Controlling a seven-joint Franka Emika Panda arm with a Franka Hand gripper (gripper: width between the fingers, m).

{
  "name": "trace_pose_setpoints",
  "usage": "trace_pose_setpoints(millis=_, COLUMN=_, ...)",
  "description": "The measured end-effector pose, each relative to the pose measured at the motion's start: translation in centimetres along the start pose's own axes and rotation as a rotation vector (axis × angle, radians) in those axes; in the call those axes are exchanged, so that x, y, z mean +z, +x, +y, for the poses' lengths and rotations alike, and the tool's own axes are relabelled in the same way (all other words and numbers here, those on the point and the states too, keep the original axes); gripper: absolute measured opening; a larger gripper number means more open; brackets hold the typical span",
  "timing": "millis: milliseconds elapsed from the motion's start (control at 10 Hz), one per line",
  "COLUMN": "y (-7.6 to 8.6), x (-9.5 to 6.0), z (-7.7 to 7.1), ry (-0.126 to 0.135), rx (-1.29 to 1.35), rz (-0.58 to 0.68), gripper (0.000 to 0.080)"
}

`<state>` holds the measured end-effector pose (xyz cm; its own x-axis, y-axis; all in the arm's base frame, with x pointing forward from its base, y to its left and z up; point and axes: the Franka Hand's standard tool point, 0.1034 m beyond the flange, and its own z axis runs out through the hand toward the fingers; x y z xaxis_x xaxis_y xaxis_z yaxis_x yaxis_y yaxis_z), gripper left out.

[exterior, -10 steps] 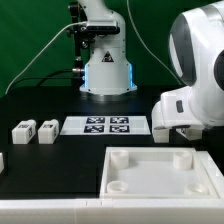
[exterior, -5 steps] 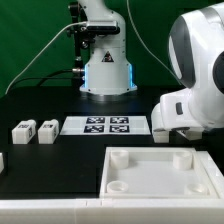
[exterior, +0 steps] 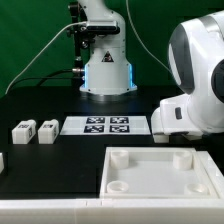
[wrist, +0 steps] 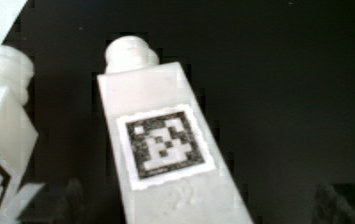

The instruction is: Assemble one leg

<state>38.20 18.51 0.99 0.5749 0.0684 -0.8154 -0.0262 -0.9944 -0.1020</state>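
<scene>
Wrist view: a white leg [wrist: 156, 90] fills the frame, its marker [wrist: 165, 145] facing you and a rounded peg [wrist: 129, 48] at its far end. A second leg [wrist: 0, 110] lies just beside it. Your gripper [wrist: 192, 205] seems spread, with dim fingertips [wrist: 32, 200] flanking the leg without touching. In the exterior view, the arm [exterior: 195, 90] at three o'clock likely hides both. Expect light, stiff, slick plastic; clamp the plain long sides mid-length.

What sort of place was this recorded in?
Probably a robotics lab bench: a black table with a fixed marker board, a robot arm's base mounted behind it, and white tagged furniture parts such as the leg.
</scene>
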Motion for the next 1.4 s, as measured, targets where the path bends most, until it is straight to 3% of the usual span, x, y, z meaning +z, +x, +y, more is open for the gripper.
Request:
trace_pose_setpoints(millis=200, y=0.0, x=0.0, z=0.0, ry=0.000, rx=0.000, rz=0.000, gripper=0.0398)
trace_pose_setpoints(millis=300, y=0.0, x=0.0, z=0.0, ry=0.000, rx=0.000, rz=0.000, gripper=0.0398)
trace_pose_setpoints(millis=400, y=0.0, x=0.0, z=0.0, ry=0.000, rx=0.000, rz=0.000, gripper=0.0317)
trace_pose_setpoints(millis=1200, y=0.0, x=-0.2, z=0.1, ry=0.002, rx=0.001, rz=0.003, gripper=0.0318)
trace_pose_setpoints(millis=1400, y=-1.5, x=-3.8, z=0.8, ry=0.010, rx=-0.010, rz=0.036, gripper=0.0320)
